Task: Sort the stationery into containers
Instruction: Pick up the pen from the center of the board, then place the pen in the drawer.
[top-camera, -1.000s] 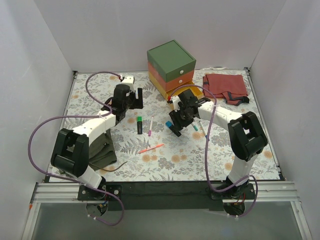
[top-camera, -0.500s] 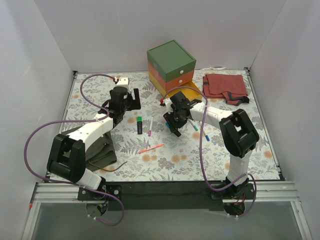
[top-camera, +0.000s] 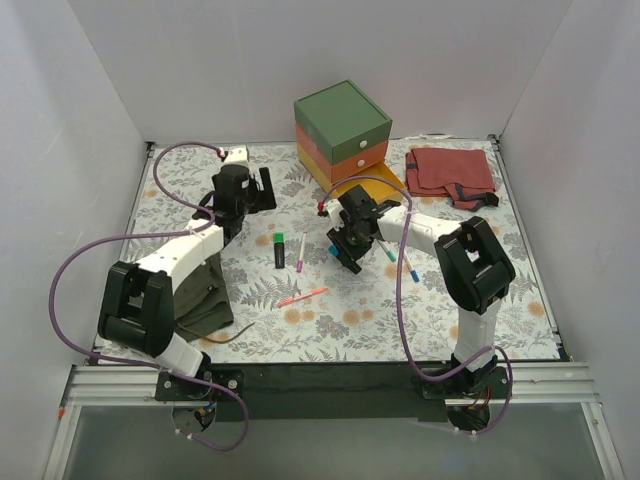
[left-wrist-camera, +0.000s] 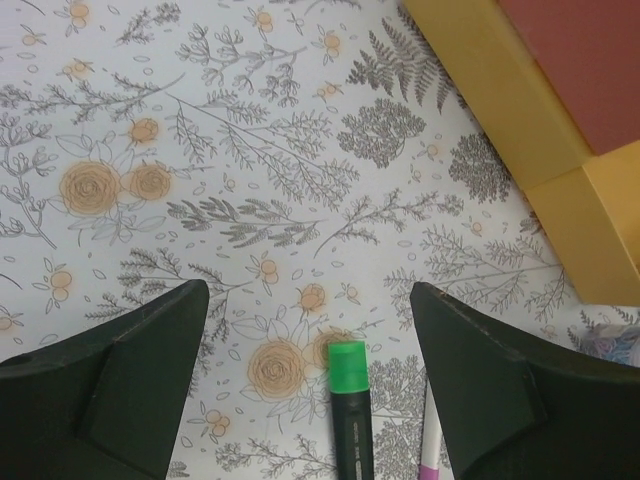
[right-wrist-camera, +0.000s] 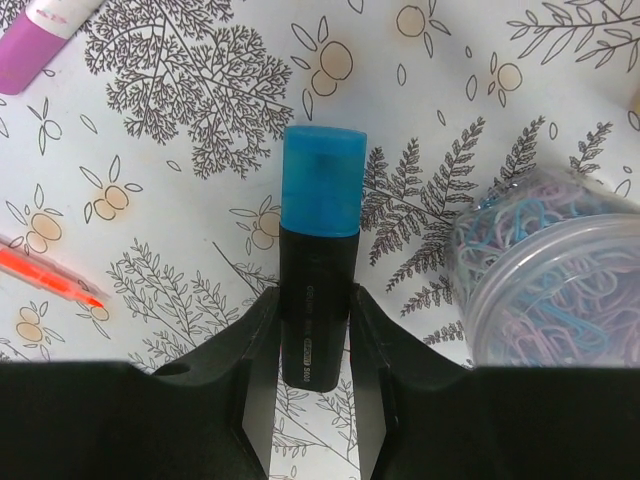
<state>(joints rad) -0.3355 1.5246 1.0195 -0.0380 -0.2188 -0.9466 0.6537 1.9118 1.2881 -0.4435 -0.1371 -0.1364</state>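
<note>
Left hand spread wide over the table; right hand pinching a marker.

Far left, an olive-green folded cloth (top-camera: 205, 300) lies by the left arm. The left gripper (left-wrist-camera: 308, 300) hangs with fingers far apart, holding nothing, above a black marker with a green cap (left-wrist-camera: 350, 400). A slim pink pen (top-camera: 300, 252) lies just beside that marker, an orange-red pen (top-camera: 302, 296) nearer the arms. The right gripper (right-wrist-camera: 314, 330) is pressed on both sides of a black marker with a blue cap (right-wrist-camera: 320, 250), apparently down on the floral table sheet (top-camera: 330, 330) beside a clear tub of paper clips (right-wrist-camera: 550, 270). Behind it stands the green, salmon and yellow drawer box (top-camera: 342, 125).
</note>
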